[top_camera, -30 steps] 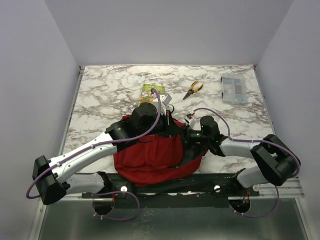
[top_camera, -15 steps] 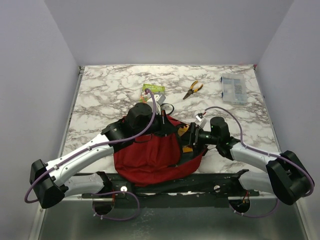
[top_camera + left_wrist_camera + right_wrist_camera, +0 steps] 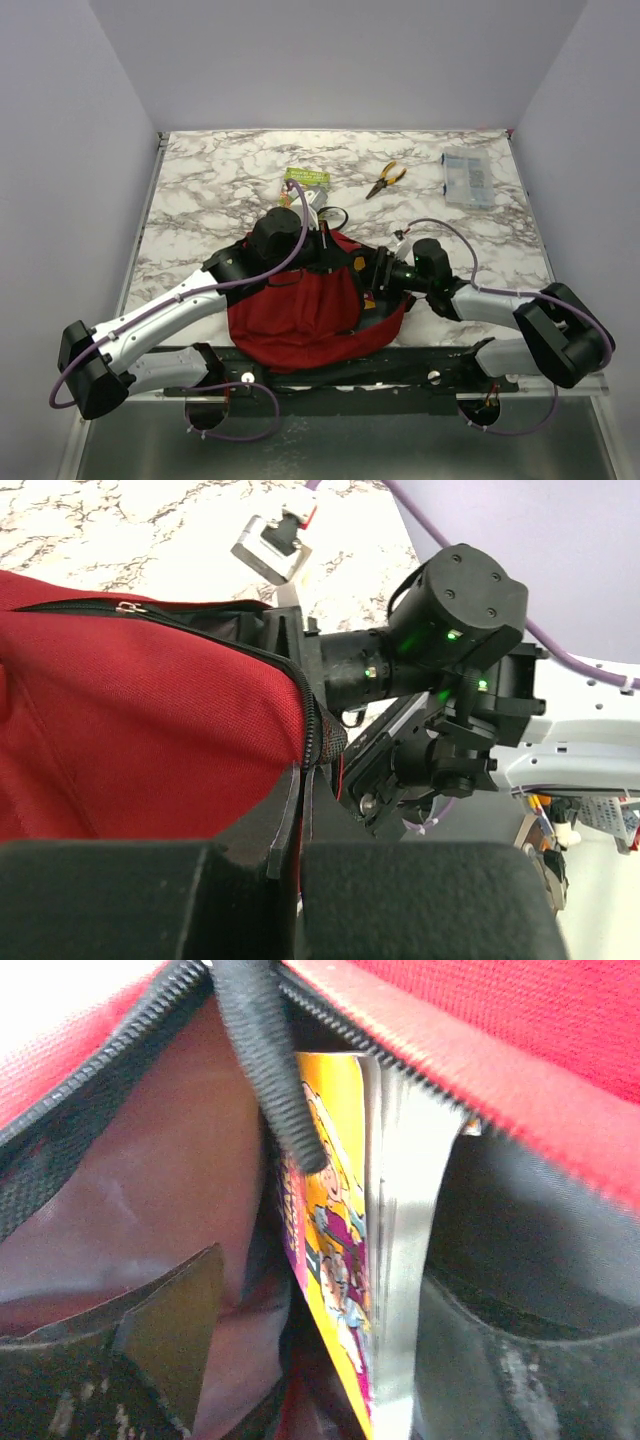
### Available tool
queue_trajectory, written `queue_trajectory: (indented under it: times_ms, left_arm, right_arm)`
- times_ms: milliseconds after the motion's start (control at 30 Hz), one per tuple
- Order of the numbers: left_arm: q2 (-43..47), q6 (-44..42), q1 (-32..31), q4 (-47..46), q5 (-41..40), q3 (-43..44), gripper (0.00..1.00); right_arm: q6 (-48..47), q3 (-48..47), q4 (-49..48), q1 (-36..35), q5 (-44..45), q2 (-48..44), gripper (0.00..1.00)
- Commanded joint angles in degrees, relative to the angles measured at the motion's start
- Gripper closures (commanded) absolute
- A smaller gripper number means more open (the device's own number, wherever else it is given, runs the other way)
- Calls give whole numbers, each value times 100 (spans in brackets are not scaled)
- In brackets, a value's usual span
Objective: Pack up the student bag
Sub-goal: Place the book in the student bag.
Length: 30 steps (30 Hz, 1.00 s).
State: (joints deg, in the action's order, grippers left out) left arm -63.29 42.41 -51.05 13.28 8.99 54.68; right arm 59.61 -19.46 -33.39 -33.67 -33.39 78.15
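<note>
The dark red student bag (image 3: 300, 315) lies at the table's near edge, its zipped mouth facing right. My left gripper (image 3: 326, 243) is shut on the bag's upper zipper edge (image 3: 312, 720) and holds the mouth up. In the left wrist view the left gripper (image 3: 298, 820) pinches that fabric. My right gripper (image 3: 373, 278) reaches into the mouth. In the right wrist view a yellow picture book (image 3: 335, 1250) stands inside the bag between the right gripper's (image 3: 325, 1300) spread fingers. It leans on the right finger (image 3: 500, 1360). A gap shows beside the left finger (image 3: 175, 1330).
A green book (image 3: 305, 180) lies on the marble table (image 3: 200, 190) behind the bag. Yellow-handled pliers (image 3: 385, 180) lie to its right. A clear plastic parts box (image 3: 468, 180) sits at the back right. The right arm's wrist (image 3: 440, 650) is close beside the left gripper.
The right gripper moved slightly right and down, opening around the yellow book inside the bag. The left gripper shifted slightly left a second ago and has held the zipper edge since.
</note>
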Motion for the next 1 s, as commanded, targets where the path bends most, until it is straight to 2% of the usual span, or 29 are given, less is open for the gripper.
queue_trajectory:
  times_ms: [0,100,233,333,400,433,600,667,800,967]
  left_arm:
    - [273,12,50,-238,67,-133,100]
    - [431,54,50,-236,85,-266,100]
    - [486,49,67,-221,129,-335,100]
    - [338,64,69,-220,189,-238,100]
    - [250,94,67,-225,175,-180,100]
    - [226,96,68,-229,146,-168,100]
    - [255,189,67,-238,104,-299,100]
    - [220,165,76,-238,115,-326,100]
    - [179,212,77,-245,220,-287,100]
    - [220,233,77,-228,132,-325,100]
  right_arm:
    - [-839,-73,1270,133,216,-530,25]
    - [-1061,70,1512,133,429,-884,19]
    - [-1256,-61,1866,73,633,-977,20]
    - [-902,-224,1160,-609,1090,-582,28]
    - [-518,-412,447,-772,635,-47,43]
    - [-389,-412,258,-764,560,17,44]
    - [-774,-287,1439,-644,1134,-587,43]
    - [-831,-190,1452,-580,1131,-634,42]
    - [-661,-190,707,-627,821,-206,43]
    - [-341,-637,-278,-1049,453,573,44]
